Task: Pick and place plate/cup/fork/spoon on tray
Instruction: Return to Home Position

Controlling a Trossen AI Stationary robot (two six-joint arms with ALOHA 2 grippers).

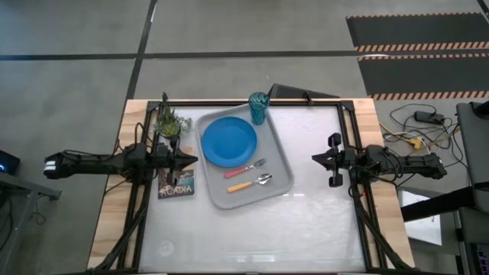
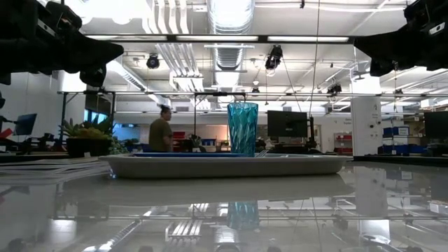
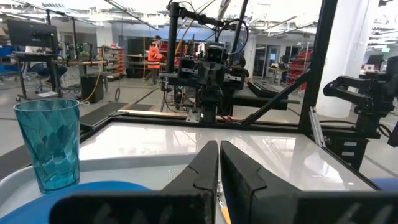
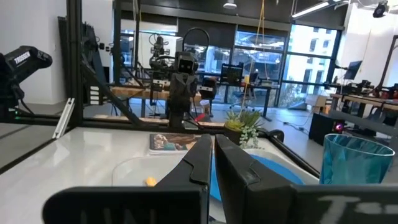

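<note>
The grey tray (image 1: 284, 173) lies on the table's middle. On it rest the blue plate (image 1: 228, 141), the teal cup (image 1: 259, 107) upright at its far corner, the pink-handled fork (image 1: 244, 168) and the orange-handled spoon (image 1: 249, 183). The cup also shows in the low view (image 2: 243, 128) and in both wrist views (image 3: 50, 143) (image 4: 359, 168). My left gripper (image 1: 192, 160) is shut and empty, left of the tray, above the book. My right gripper (image 1: 315, 158) is shut and empty, right of the tray.
A book with a picture cover (image 1: 176, 183) lies left of the tray, with a potted plant (image 1: 171, 122) behind it. A dark frame (image 1: 348, 114) runs round the table. A person (image 2: 162, 131) stands in the room beyond.
</note>
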